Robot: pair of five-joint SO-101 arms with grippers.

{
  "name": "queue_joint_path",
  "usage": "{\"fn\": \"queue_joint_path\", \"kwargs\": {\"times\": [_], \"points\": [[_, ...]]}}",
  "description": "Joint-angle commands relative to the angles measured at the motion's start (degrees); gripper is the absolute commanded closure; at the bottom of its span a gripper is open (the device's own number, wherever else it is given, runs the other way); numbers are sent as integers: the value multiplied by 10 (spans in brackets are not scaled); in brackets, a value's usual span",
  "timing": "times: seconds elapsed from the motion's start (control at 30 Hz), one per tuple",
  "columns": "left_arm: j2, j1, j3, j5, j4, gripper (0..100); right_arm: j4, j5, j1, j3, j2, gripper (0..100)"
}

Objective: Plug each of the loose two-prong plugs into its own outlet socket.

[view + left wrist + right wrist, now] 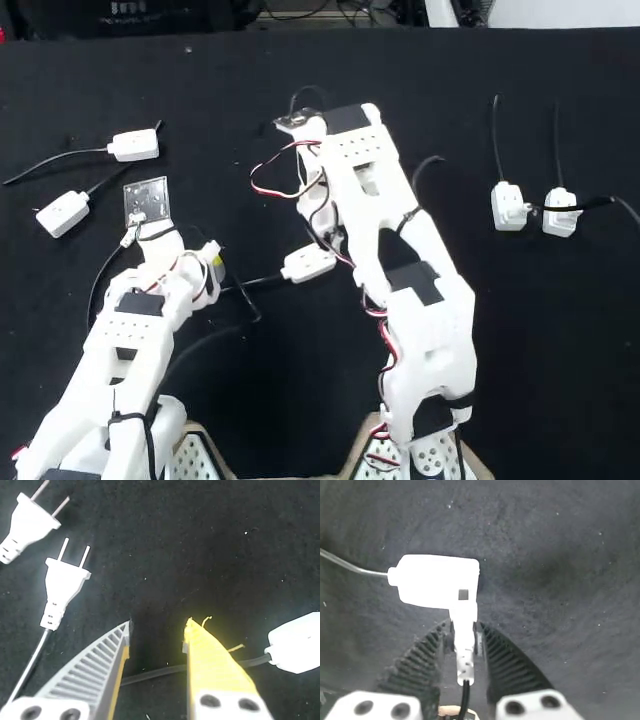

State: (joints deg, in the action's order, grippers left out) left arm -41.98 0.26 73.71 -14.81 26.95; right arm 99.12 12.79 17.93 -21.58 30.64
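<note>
Two loose plugs lie at ten o'clock. The right gripper clamps a third plug at a socket; the left gripper gapes empty over a cable.

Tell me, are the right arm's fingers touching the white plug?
Touching. The right wrist view shows the fingers pressed against both sides of the plug, with no gap between them.

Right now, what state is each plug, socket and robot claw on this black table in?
White two-prong plug nearest left gripper: loose, prongs bare.
Second white two-prong plug: loose, prongs bare.
Third white plug: pressed against white socket block.
Right gripper: shut on third white plug.
Left gripper: open, black cable crossing beneath.
</note>
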Motion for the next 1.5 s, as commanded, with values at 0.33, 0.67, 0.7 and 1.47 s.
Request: {"fn": "queue_joint_path", "kwargs": {"times": [0.33,0.67,0.7,1.47], "points": [[-14,4,-7,-6,-11,823,21,46,2,-23,-7,987],[-14,4,-7,-5,-11,823,22,44,9,8,-65,988],[-14,4,-7,-5,-11,823,22,42,14,20,-66,988],[-14,3,-7,-4,-11,823,21,-5,19,-22,-65,987]]}}
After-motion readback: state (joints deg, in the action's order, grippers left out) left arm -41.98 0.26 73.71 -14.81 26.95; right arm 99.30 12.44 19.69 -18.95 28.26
